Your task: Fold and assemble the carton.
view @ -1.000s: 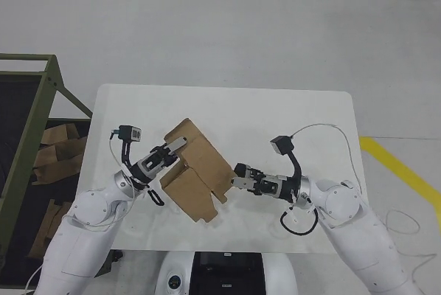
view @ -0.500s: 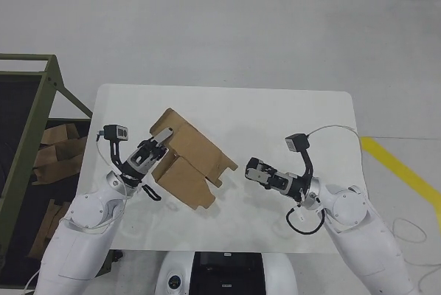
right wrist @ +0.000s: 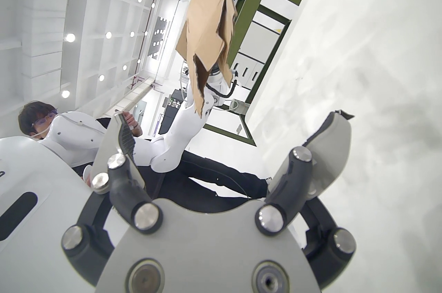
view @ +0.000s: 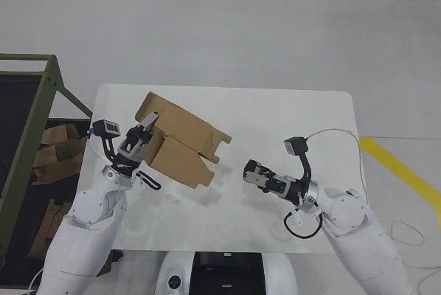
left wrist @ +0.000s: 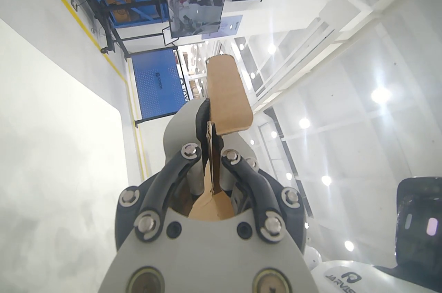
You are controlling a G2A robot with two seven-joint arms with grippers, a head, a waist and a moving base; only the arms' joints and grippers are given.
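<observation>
My left gripper (view: 144, 137) is clamped on one edge of the flat-folded brown cardboard carton (view: 182, 144). In the left wrist view the two grey fingers with black pads pinch a rounded flap of the carton (left wrist: 228, 95) at the left gripper (left wrist: 209, 132), and the flap stands up against the ceiling lights. I can see no marking on the carton's brown faces. A blue panel in the room behind carries small white lettering that I cannot make out. My left arm is bent at the elbow beside the near-left corner of the white rectangular table (view: 301, 110), with its wrist tipped upward, so the carton hangs raised over the table's far-left part. The carton's notched flaps point toward the middle of the table. My right gripper (view: 251, 174) is raised over the table, just right of its middle, with its jaws spread wide and holding nothing. In the right wrist view the right gripper (right wrist: 224, 135) faces the carton (right wrist: 207, 21), which hangs well apart from it. Bare tabletop (right wrist: 352, 42) lies between the two. Just past the table's left edge stands an olive-green metal frame (view: 56, 82), with brown cardboard pieces (view: 58, 151) lying inside it. A yellow floor stripe (view: 405, 173) runs beyond the table's right edge.
</observation>
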